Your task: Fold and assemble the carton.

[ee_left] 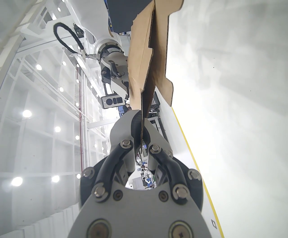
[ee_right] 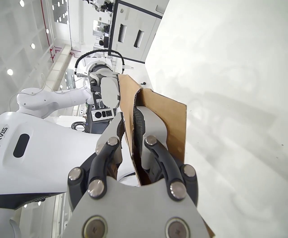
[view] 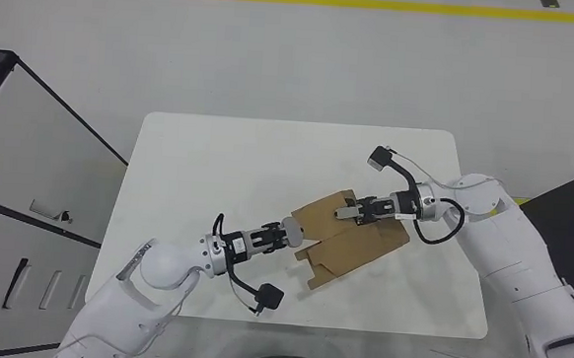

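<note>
While gripped from both sides, poised over the right-centre of the white table (view: pixel 219 155). From the left: left gripper (view: pixel 292 231) clamped on an edge of the flattened brown carton (view: pixel 347 242), cardboard pinched tight. Mid-span: carton partly spread, notched flaps toward the table's near edge. From the right: right gripper (view: pixel 347 212) closed on one panel, one finger tucked inside the layers.

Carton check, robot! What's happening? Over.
Left gripper shut on carton. Right gripper shut on its opposite end. Carton not yet assembled. Nothing in the way.
</note>
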`<state>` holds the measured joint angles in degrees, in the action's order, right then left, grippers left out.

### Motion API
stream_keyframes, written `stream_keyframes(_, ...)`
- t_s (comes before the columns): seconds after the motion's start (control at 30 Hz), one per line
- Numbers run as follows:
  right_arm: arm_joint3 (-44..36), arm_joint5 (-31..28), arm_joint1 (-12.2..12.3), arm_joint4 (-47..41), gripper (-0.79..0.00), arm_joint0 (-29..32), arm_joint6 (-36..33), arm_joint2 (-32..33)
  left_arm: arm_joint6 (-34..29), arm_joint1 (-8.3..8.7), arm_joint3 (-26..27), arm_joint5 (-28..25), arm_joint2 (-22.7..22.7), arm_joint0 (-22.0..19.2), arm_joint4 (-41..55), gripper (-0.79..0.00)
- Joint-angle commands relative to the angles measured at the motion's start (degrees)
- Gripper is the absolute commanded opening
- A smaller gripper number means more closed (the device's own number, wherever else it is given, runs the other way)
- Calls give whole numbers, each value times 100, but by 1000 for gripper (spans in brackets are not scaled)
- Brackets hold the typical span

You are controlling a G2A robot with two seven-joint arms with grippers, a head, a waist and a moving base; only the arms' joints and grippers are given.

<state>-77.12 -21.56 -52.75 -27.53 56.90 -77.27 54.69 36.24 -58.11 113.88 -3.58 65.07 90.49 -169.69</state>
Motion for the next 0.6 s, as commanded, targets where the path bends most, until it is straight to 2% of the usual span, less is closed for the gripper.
stream_keyframes(0.0, 8, 11, -12, 0, -705, -13, -4, -15, -7, 6, 5, -5, -3, 1, -11, -785)
stream_keyframes(0.07, 12, 23, -23, 15, -785, -31, -9, -29, -19, 10, 8, -8, -3, 4, -7, -785)
stream_keyframes(0.27, 32, 45, -49, 5, -785, -61, -39, -46, -69, 23, 2, -23, 0, 16, 1, -785)
stream_keyframes(0.3, 40, 44, -52, 4, -785, -65, -46, -45, -79, 25, -1, -25, 3, 16, 7, -668)
stream_keyframes(0.33, 52, 39, -56, -14, -785, -61, -41, -43, -83, 27, -6, -27, 3, 18, 17, -449)
stream_keyframes(0.37, 63, 31, -60, -35, -785, -58, -44, -40, -88, 29, -9, -28, 6, 18, 32, -95)
stream_keyframes(0.4, 79, 21, -64, -70, -785, -51, -41, -35, -90, 31, -15, -27, 9, 16, 38, 0)
stream_keyframes(0.57, 175, -43, -76, -260, -785, -19, -51, 26, -148, 36, -39, -22, 42, 12, 159, 0)
